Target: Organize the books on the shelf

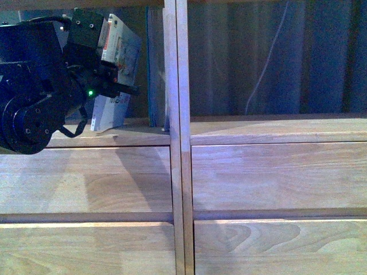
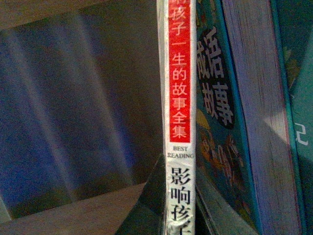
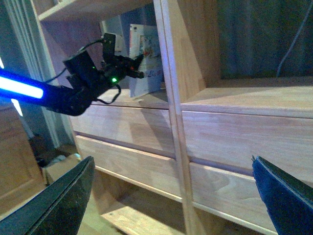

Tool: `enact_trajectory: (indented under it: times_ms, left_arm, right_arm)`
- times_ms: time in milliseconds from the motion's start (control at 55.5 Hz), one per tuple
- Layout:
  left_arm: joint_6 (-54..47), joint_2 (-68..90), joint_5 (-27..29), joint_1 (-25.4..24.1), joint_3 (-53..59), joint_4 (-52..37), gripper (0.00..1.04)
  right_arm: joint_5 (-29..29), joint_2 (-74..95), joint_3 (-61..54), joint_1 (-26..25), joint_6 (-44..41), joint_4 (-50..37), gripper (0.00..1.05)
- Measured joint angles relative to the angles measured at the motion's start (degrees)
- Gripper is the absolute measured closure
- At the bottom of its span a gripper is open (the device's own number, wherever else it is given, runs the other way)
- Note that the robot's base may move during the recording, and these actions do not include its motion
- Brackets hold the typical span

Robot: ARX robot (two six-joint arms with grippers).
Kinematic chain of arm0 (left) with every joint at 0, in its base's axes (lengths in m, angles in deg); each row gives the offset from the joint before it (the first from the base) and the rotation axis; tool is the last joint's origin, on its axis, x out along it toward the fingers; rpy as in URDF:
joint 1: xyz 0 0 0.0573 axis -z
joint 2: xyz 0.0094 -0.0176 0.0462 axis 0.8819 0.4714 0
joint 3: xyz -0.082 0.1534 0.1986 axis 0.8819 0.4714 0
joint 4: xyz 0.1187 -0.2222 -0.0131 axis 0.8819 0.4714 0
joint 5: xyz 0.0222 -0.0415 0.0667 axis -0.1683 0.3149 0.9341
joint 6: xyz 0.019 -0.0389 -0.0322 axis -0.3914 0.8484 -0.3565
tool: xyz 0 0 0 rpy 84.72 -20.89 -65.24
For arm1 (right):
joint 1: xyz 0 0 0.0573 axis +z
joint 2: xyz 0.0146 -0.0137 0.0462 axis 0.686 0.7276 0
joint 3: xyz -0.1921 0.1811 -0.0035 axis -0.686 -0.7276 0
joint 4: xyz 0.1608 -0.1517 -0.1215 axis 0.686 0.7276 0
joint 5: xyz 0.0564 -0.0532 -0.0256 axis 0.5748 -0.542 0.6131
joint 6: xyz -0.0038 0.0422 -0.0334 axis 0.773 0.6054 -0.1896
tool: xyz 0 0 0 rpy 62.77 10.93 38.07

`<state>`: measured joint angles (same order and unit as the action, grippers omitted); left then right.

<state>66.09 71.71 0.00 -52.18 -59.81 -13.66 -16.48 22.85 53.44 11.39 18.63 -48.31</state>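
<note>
Our left gripper is clamped on the paperback, which tilts in the left compartment of the shelf beside the upright teal book; our right gripper hangs wide apart, empty. If we let go now, we judge the floppy paperback could slump flat or knock the teal book.

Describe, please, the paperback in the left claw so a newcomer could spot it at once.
Start at the light wooden shelf and look in its left open compartment, above the drawers. The paperback is the whitish, tilted book held in the left claw, with a red-topped white spine, unlike the upright teal-blue book beside the divider.
</note>
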Motion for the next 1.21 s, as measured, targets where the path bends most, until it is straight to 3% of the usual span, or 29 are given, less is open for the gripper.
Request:
enact_trajectory:
  times_ms: [198,306,829,1207]
  left_arm:
    - [-0.35,0.31,0.11,-0.04,-0.72,0.66,0.98]
    - [-0.9,0.68,-0.26,0.04,-1.44,0.83,0.98]
    - [-3.17,7.1,-2.4,1.6,-8.55,0.85,0.98]
    - [-3.21,6.03,-0.92,1.53,-1.79,-4.81,0.39]
  right_arm:
    - [-6.62,-3.96,0.07,5.42,-18.03,9.55,0.07]
    - [-8.41,-4.98,0.15,8.35,-23.56,12.04,0.07]
    - [-9.33,-5.68,0.87,9.18,-25.22,14.29,0.07]
    - [-9.31,-6.03,0.87,9.4,-24.7,14.6,0.07]
